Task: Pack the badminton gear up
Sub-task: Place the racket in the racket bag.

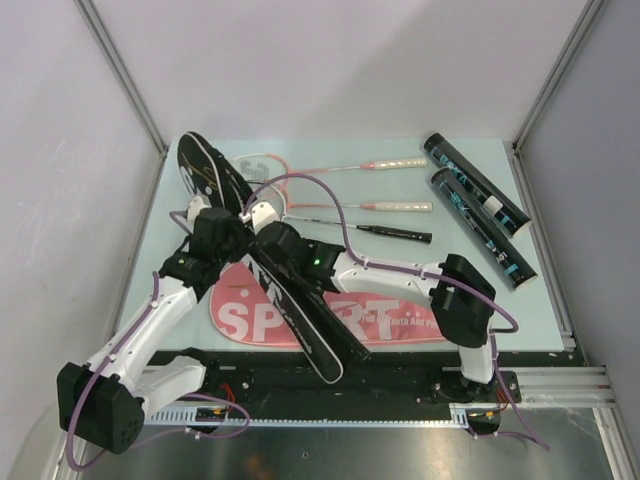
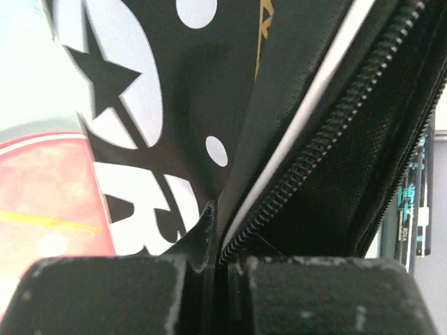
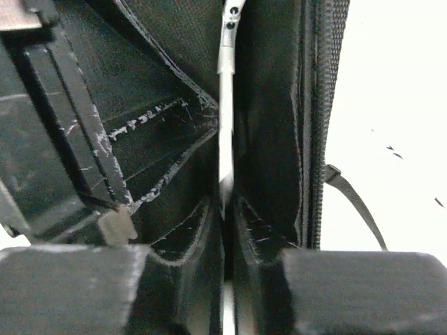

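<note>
black racket bag [image 1: 318, 345], white star print, left claw [image 2: 216, 262] clamped on its edge, right claw [image 3: 225, 255] nipping silver zip pull [image 3: 225, 105]

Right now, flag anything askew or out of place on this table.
The black racket bag sits askew, slanted across the red SPORT bag, its open zipper edge pinched by the left end effector and the right end effector. The rackets and tubes lie unpacked; nothing looks spilled or damaged.

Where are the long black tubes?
In the top view, the two dark tubes lie side by side, slanted, at the far right of the table, just right of the racket handles and away from the black racket bag.
</note>
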Controlling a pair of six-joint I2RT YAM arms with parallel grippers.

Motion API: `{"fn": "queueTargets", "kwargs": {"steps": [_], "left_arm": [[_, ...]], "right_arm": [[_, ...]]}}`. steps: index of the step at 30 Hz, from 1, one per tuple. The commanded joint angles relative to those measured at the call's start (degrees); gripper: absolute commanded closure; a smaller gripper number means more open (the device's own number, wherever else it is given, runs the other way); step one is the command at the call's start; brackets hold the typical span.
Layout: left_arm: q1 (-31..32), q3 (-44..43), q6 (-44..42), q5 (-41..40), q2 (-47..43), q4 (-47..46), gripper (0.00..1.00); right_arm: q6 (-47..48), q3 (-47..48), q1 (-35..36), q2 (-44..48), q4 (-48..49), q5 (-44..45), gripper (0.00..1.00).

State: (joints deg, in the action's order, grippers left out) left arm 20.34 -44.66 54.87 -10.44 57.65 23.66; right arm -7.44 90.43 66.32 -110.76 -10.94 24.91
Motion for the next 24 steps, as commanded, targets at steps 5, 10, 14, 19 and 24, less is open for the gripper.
{"fn": "queueTargets", "kwargs": {"steps": [5,10,14,19,24], "left_arm": [[-1.17,0.37,-0.11,16.06,-4.21,-1.78,1.0],[-2.49,-0.95,-1.61,17.73,-2.72,-1.86,1.0],[-2.58,-0.07,-1.87,13.63,-3.15,-1.17,1.0],[-2.67,1.78,-0.29,8.94,-5.0,0.07,1.0],[-2.5,0.98,1.81,12.01,-2.11,0.07,0.99]], "right_arm": [[-5.83,-6.14,-9.27,10.03,11.33,-24.87,0.39],[-3.55,-10.26,-13.68,18.8,-4.25,-40.98,0.36],[0.67,-13.08,-15.96,28.39,-6.38,-43.72,0.36],[2.59,-17.92,-25.45,35.61,-3.2,-51.61,0.32],[5.23,-20.64,-16.87,34.03,-7.52,-44.65,0.44]]}}
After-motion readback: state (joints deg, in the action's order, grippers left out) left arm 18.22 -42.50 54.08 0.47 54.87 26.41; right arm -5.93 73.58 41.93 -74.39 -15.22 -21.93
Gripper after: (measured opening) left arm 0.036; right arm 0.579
